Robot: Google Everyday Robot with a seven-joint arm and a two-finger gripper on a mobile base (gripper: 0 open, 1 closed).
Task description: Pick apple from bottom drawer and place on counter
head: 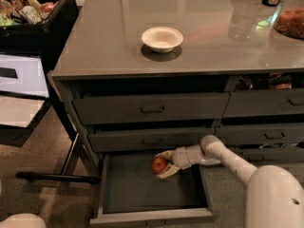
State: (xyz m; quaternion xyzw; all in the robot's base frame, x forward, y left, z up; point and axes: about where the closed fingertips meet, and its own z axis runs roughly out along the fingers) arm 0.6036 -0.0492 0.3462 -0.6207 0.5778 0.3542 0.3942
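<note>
The small red apple [158, 165] sits between the two pale fingers of my gripper [161, 165], held over the back of the open bottom drawer [142, 194]. My white arm reaches in from the lower right. The gripper is shut on the apple and appears lifted off the dark drawer floor, close under the front of the drawer above. The glossy grey counter [118, 42] spreads above the cabinet.
A white bowl [162, 38] stands on the counter. A black bin of groceries [28, 13] is at the far left, with a screen [21, 75] below it. Glass containers [289, 18] stand at the counter's right. Closed drawers [152, 109] are above the open one.
</note>
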